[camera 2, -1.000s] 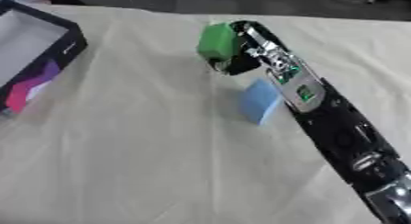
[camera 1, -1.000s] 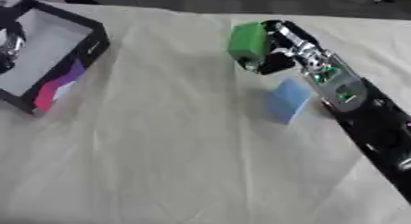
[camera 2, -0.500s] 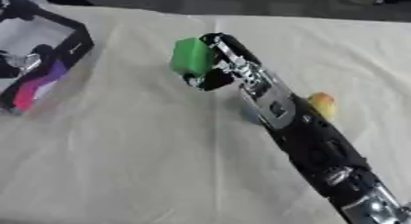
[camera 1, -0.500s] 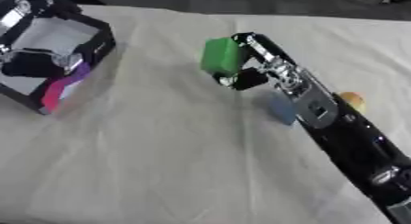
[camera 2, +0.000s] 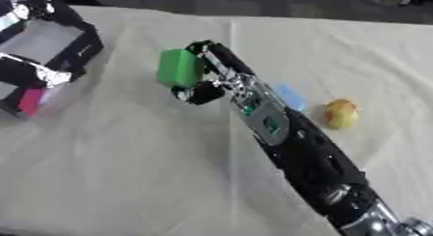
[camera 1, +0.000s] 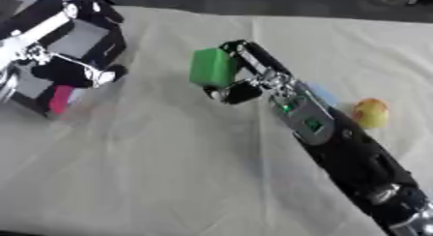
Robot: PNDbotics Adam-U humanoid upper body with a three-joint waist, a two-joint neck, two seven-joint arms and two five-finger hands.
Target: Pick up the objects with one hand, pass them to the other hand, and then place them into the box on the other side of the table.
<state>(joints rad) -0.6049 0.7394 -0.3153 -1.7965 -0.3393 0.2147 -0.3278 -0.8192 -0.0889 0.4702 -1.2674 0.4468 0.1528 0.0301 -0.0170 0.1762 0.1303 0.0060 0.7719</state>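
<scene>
Green block (camera 1: 211,67) sits in your right hand (camera 1: 239,80), held up over the cloth-covered table (camera 1: 169,172) with the thumb curled beneath it and the fingers wrapped behind it, so only the block's front face and one side show. Your right arm (camera 1: 338,148) runs from the lower right corner up to the block and hides much of what lies behind it. Just right of the arm, a light blue object (camera 2: 289,96) peeks out, mostly covered, its shape not readable. Farther right of the block, well apart from it, a yellow-and-red fruit (camera 2: 340,113) rests on the cloth. To the left of the block, near the table's left edge, stands the black open box (camera 2: 50,44) with a pale inside and a pink patch on its near side; its left part is cut off by the frame. Your left hand (camera 1: 76,68) shows beside the box as a blurred mass of black and silver, overlapping the box's rim; you cannot tell whether its fingers are curled or straight, nor whether it touches the box.
</scene>
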